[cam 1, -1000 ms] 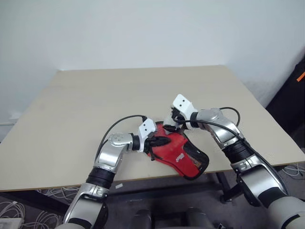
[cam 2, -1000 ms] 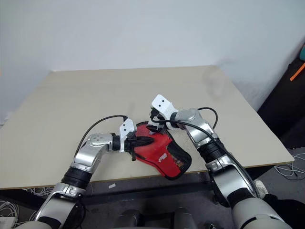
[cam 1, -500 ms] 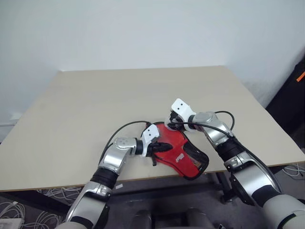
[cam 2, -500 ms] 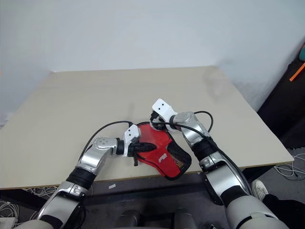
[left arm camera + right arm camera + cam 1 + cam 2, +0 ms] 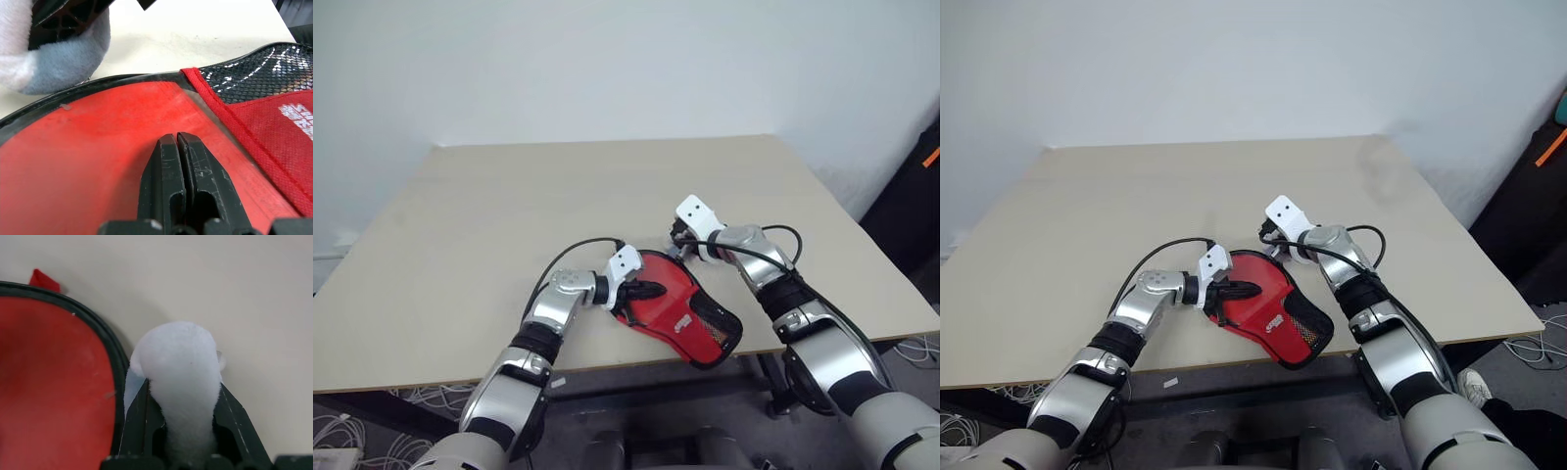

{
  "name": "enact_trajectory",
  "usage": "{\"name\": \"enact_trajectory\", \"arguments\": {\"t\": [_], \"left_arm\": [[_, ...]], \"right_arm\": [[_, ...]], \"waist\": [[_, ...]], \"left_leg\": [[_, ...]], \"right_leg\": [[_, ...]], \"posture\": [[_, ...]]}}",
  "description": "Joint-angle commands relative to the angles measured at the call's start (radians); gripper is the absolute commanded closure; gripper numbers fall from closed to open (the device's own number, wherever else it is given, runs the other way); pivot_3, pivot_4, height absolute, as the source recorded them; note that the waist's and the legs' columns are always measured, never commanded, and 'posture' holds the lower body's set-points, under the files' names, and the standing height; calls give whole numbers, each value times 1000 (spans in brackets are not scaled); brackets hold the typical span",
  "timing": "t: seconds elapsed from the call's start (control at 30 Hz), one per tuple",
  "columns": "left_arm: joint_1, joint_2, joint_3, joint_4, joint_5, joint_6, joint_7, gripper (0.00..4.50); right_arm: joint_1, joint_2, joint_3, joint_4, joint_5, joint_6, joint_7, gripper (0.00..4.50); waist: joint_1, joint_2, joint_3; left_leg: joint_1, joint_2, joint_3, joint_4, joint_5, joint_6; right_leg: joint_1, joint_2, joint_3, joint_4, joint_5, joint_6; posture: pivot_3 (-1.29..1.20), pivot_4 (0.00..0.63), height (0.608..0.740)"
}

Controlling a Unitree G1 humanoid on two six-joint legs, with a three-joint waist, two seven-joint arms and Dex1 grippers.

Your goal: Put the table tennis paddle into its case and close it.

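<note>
Left eye view: a red, paddle-shaped fabric case [image 5: 677, 311] with black piped edge and a black mesh panel lies near the front edge of the pale wooden table [image 5: 489, 215], right of centre, its narrow end pointing near-right. Through its clear panel a smooth red surface shows, apparently the table tennis paddle's [image 5: 88, 147] rubber face, though this cannot be confirmed. The left gripper [image 5: 646, 290] rests on the case's round left part, fingers [image 5: 178, 171] pressed together with nothing between them. The right gripper [image 5: 1276, 245] sits at the case's far rim, its fingers [image 5: 234, 416] clamped on a white fluffy pompom [image 5: 183, 377] just beside the black piping.
</note>
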Motion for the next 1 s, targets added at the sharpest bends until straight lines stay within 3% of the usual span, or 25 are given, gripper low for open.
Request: {"name": "enact_trajectory", "arguments": {"t": [0.03, 0.53, 1.0], "left_arm": [[-5, -4, -15, 71, 42, -15, 1, 4500], [10, -10, -20, 111, 48, -44, 0, 4500], [-8, -16, -26, 134, 55, -51, -9, 4500]], "right_arm": [[-44, -7, -38, 0, -10, -14, -20, 4127], [28, -161, -48, -42, -18, -6, 69, 4127], [337, -456, -111, -567, 95, 103, 338, 4127]], "waist": [[0, 0, 0], [0, 3, -2], [32, 5, -2]], "left_leg": [[0, 0, 0, 0, 0, 0], [0, -1, 0, 0, 0, 0], [0, -2, -1, 3, 0, 0]], "right_leg": [[0, 0, 0, 0, 0, 0], [1, 0, 0, -1, 0, 0], [4, -1, -1, -2, -4, 6]], "posture": [[0, 0, 740], [0, 0, 740], [0, 0, 740]]}}
